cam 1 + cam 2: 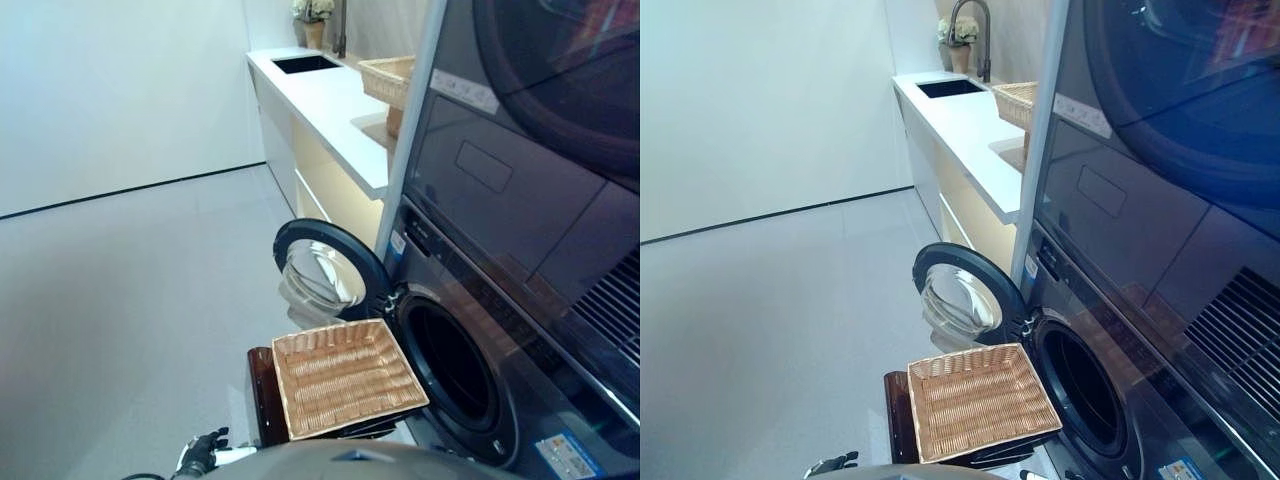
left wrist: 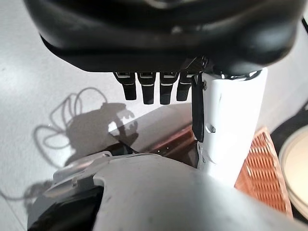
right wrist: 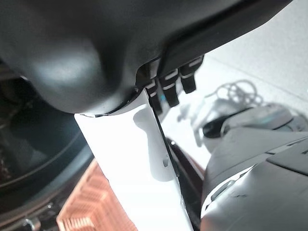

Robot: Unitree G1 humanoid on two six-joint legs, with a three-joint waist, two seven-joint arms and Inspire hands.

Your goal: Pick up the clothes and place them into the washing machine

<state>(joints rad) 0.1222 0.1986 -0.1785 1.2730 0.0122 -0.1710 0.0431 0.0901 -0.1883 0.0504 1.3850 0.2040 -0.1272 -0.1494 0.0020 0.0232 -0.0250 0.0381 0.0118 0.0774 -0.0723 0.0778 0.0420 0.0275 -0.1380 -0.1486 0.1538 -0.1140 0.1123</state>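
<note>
You see no clothes in any view. The wicker basket (image 1: 345,376) at lower centre of the head views shows only bare weave inside, and it sits on a dark brown stand (image 1: 262,395) just in front of the washing machine (image 1: 470,350). The machine's round door (image 1: 325,270) hangs swung out to the left of the dark drum opening (image 1: 448,365); the drum's inside is too dark for you to tell whether anything lies in it.

Your left hand (image 1: 203,452) only peeks in at the bottom edge of the left eye view, left of the stand, mostly cut off. Its own wrist view gives you more: the fingers (image 2: 146,88) hang down in a loose row, side by side, wrapped round nothing, with the white-covered thumb (image 2: 231,130) standing beside them and a corner of the basket past it.

Your right hand (image 3: 144,159) does not show clearly in the head views. In the right wrist view its fingers (image 3: 168,89) hang relaxed in a row beside the white thumb cover, holding nothing; the dark drum opening and a patch of basket weave lie behind.

In the upper part of the head views you have a white counter (image 1: 330,110) with a black sink (image 1: 305,63), a second wicker basket (image 1: 388,78) partly hidden by the machine's edge, and a faucet (image 1: 970,25) that the left eye view cuts off.
</note>
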